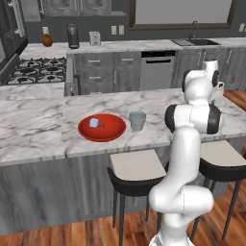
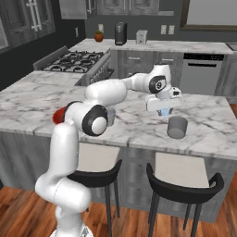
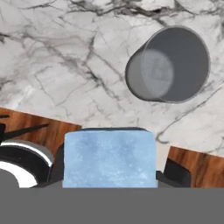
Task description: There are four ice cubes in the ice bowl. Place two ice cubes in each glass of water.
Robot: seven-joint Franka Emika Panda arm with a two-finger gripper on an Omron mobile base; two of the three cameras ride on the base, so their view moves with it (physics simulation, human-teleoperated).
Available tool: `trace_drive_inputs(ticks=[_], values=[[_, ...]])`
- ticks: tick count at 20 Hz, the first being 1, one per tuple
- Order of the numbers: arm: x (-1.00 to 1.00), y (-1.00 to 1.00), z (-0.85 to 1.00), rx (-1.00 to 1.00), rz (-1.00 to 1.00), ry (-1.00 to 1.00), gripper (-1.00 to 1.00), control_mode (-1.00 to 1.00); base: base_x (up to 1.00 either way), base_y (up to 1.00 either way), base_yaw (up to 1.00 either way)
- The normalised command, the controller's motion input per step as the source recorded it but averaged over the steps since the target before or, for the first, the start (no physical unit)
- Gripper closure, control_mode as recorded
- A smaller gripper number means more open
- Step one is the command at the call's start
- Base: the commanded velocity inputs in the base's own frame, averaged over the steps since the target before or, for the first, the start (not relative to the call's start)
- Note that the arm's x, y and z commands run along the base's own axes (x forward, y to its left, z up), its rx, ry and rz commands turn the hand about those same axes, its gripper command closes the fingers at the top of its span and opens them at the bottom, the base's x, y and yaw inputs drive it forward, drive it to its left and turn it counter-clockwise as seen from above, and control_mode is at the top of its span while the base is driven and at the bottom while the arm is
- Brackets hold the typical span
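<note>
One ice cube (image 3: 109, 158) sits clenched in the hand (image 2: 164, 111), near the right glass (image 2: 177, 127); next, centre over it and release.

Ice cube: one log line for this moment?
ice cube: held in fingers | above counter | near glass, not yet over it
</note>
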Motion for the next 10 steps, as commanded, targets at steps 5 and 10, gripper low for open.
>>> trace_drive_inputs(ticks=[5, 10], values=[[0.27, -0.02, -0.35, 0.0, -0.1, -0.24, 1.0, -1.0, 0.0, 0.0, 0.0], [0.15, -0.14, -0.41, 0.0, -0.08, -0.25, 1.0, -1.0, 0.0, 0.0, 0.0]])
